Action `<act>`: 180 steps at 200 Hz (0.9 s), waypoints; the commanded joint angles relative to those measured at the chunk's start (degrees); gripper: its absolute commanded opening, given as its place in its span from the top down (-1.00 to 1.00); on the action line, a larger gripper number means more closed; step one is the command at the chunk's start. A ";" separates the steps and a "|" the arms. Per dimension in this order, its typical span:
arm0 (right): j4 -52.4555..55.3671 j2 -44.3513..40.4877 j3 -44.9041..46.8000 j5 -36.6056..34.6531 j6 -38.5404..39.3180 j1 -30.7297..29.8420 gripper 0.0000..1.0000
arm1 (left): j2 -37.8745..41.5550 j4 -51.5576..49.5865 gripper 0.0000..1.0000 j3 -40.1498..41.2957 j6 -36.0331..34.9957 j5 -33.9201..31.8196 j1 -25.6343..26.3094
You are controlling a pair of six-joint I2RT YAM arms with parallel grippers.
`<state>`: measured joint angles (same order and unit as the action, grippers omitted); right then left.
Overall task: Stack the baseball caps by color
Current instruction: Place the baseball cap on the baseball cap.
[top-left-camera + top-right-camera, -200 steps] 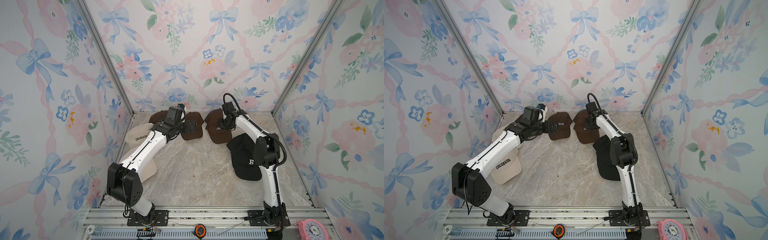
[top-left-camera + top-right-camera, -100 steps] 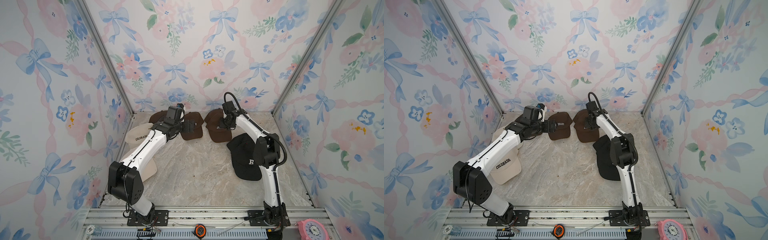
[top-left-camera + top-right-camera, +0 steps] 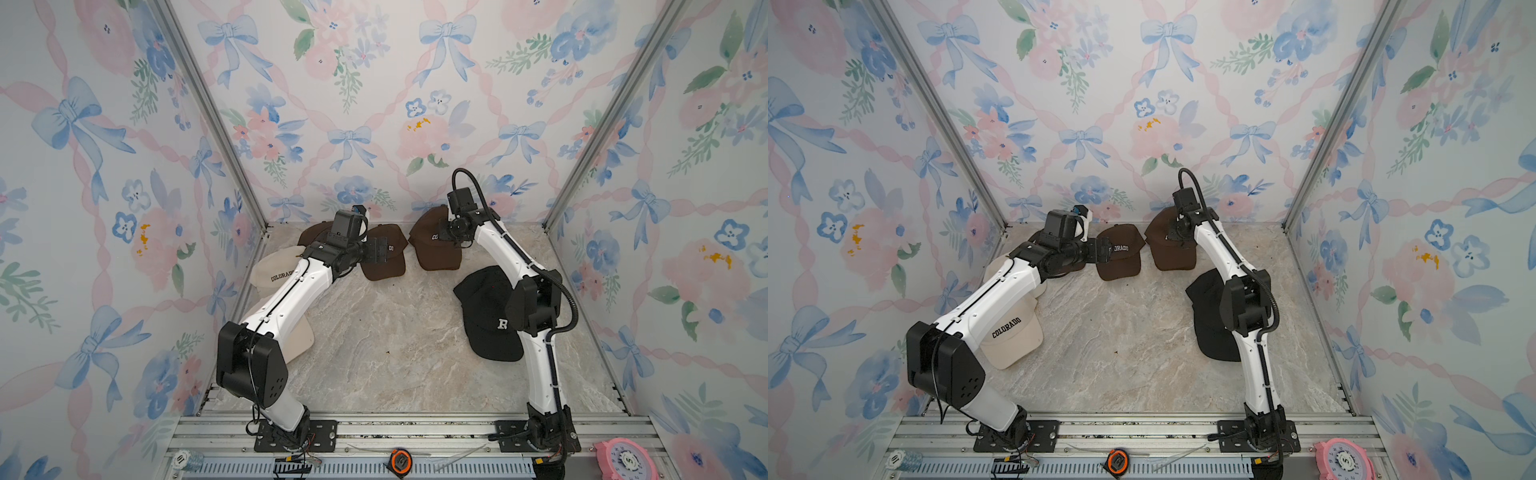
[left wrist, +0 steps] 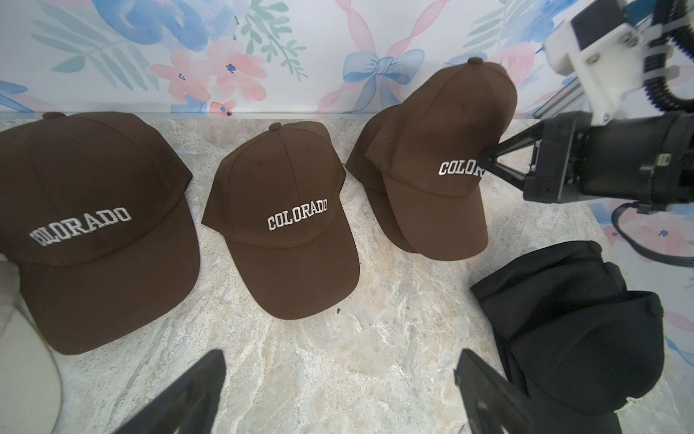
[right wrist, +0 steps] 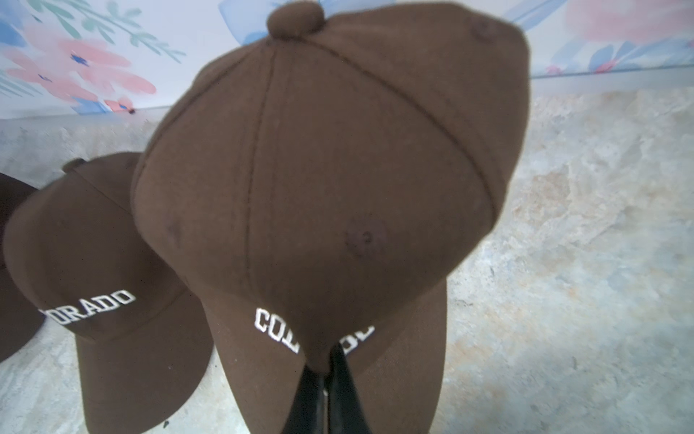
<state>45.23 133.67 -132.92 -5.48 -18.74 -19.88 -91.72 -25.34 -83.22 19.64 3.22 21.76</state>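
Tabletop; brown caps in a row along the back wall; right gripper pinched shut on front panel of rightmost brown cap, which tops another brown one, brim pointing forward; left gripper wide open, empty, nearer middle brown cap.

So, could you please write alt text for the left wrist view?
Three dark brown fabric COLORADO caps line a marble tabletop; the right gripper is shut on the rightmost, stacked brown cap. Black caps lie nearby, and the open left gripper frames the foreground.
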 commanded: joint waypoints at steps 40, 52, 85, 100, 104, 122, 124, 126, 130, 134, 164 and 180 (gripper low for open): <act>3.01 5.14 -2.54 -0.59 -1.27 0.58 1.00 | -0.56 0.30 -0.96 -0.81 -0.30 -0.22 -0.33; 2.93 5.33 -1.96 -0.50 -1.30 0.54 1.00 | -0.52 0.22 -0.96 -0.81 -0.29 -0.23 -0.36; 2.27 5.69 0.52 -0.27 -2.16 0.93 0.85 | -0.89 0.06 -0.96 -1.26 -0.13 0.10 -0.44; 1.73 5.54 1.84 -0.08 -2.44 1.16 0.75 | -1.00 -0.04 -0.96 -1.48 -0.12 0.20 -0.45; 1.58 5.55 2.12 -0.04 -2.44 1.23 0.74 | -1.08 -0.05 -0.96 -1.44 -0.07 0.24 -0.46; 1.52 5.60 2.92 0.50 -2.33 1.48 0.68 | -1.26 -0.10 -0.96 -1.58 -0.04 0.26 -0.48; 1.52 5.63 2.97 0.58 -2.35 1.50 0.68 | -1.24 -0.13 -0.96 -1.57 -0.04 0.28 -0.44; 1.52 5.64 3.01 0.67 -2.35 1.51 0.67 | -1.19 -0.12 -0.96 -1.54 -0.04 0.31 -0.43; 1.60 5.76 3.21 0.80 -2.35 1.59 0.68 | -1.31 -0.14 -0.96 -1.57 -0.04 0.36 -0.47; 1.69 5.82 3.23 0.90 -2.40 1.60 0.68 | -1.35 -0.10 -0.96 -1.58 0.04 0.31 -0.44; 1.53 5.93 4.42 1.65 -2.18 1.73 0.61 | -1.34 -0.24 -0.96 -1.60 0.22 0.55 -0.48; 1.61 5.88 4.67 1.95 -2.06 1.73 0.57 | -1.14 -0.32 -0.96 -1.49 0.31 0.45 -0.45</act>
<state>45.28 139.11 -129.84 -4.49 -20.58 -18.74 -92.31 -25.39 -83.26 19.68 3.27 21.69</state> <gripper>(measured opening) 0.204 0.979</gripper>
